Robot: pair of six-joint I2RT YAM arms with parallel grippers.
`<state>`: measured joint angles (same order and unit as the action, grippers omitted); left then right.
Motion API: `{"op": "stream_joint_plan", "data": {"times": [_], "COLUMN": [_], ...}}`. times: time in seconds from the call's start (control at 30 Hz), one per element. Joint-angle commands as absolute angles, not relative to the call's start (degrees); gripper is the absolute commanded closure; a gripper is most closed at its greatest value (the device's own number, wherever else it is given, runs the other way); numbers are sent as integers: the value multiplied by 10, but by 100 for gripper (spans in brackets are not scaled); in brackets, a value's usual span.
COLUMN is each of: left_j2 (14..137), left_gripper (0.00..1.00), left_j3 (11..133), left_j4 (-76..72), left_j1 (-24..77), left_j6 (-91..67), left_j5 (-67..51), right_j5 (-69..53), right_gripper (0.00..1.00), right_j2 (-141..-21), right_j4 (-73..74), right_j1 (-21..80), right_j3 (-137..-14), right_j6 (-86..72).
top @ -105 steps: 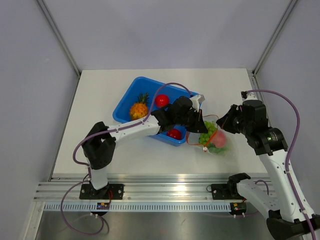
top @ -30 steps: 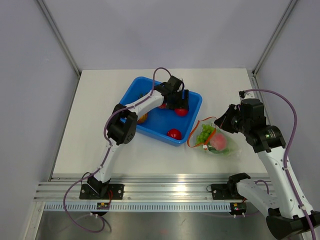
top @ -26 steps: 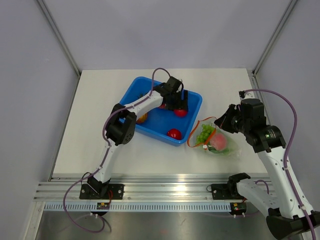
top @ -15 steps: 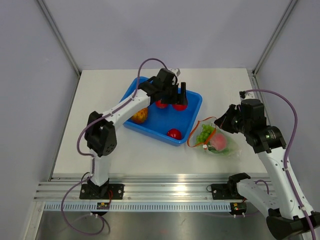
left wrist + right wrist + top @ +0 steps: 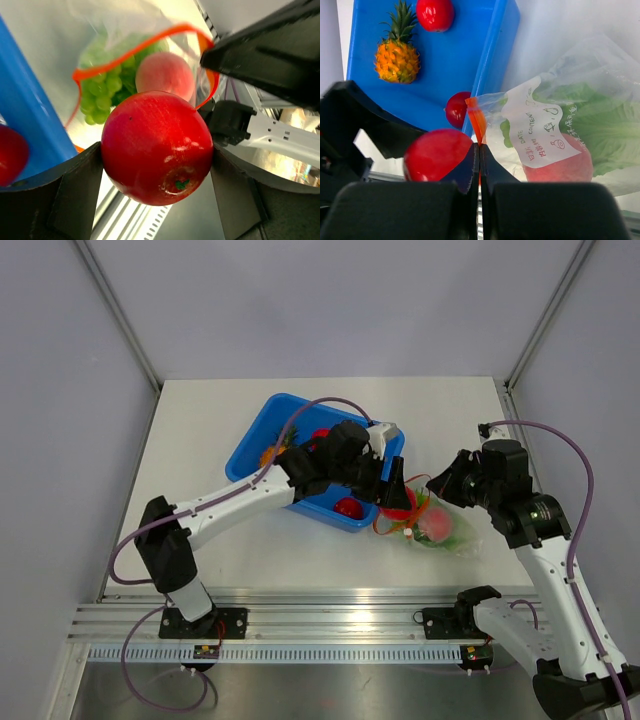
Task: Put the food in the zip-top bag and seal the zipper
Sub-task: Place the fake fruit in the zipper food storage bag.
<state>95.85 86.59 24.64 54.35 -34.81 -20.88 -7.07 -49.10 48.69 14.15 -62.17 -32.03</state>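
Note:
My left gripper (image 5: pixel 157 167) is shut on a round red fruit (image 5: pixel 157 147) and holds it just in front of the open mouth of the zip-top bag (image 5: pixel 100 30). In the top view that gripper (image 5: pixel 394 492) sits between the blue tub and the bag (image 5: pixel 435 525). Green leafy food (image 5: pixel 105 85) and a pink peach (image 5: pixel 165 75) lie inside the bag. My right gripper (image 5: pixel 479 146) is shut on the orange-red zipper (image 5: pixel 477 120) and holds the mouth up. A pineapple (image 5: pixel 396 60) and two red fruits (image 5: pixel 435 12) (image 5: pixel 456 109) lie in the tub.
The blue tub (image 5: pixel 255 440) stands left of the bag, its right wall close to the bag's mouth. The table's metal front rail (image 5: pixel 330 605) runs along the near edge. Grey walls enclose the table on three sides.
My left gripper has lifted a red fruit out of the blue tub and carried it right and nearer, to the bag's mouth. The right gripper and the bag have stayed put.

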Motion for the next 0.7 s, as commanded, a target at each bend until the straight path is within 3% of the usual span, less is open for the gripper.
{"op": "stream_joint_plan", "data": {"times": [0.0, 0.67], "left_j2": [966, 1096], "left_gripper": [100, 100], "left_j3": [859, 937], "left_j4": [178, 87], "left_j1": [545, 555], "left_j6": [-387, -422], "left_j5": [-239, -256], "right_j5": [-88, -185], "right_gripper": [100, 100], "right_j2": [-476, -447], "right_j4": [453, 418], "right_j1": [140, 140], "right_j3": [-628, -604], "right_j6": [-331, -341]}}
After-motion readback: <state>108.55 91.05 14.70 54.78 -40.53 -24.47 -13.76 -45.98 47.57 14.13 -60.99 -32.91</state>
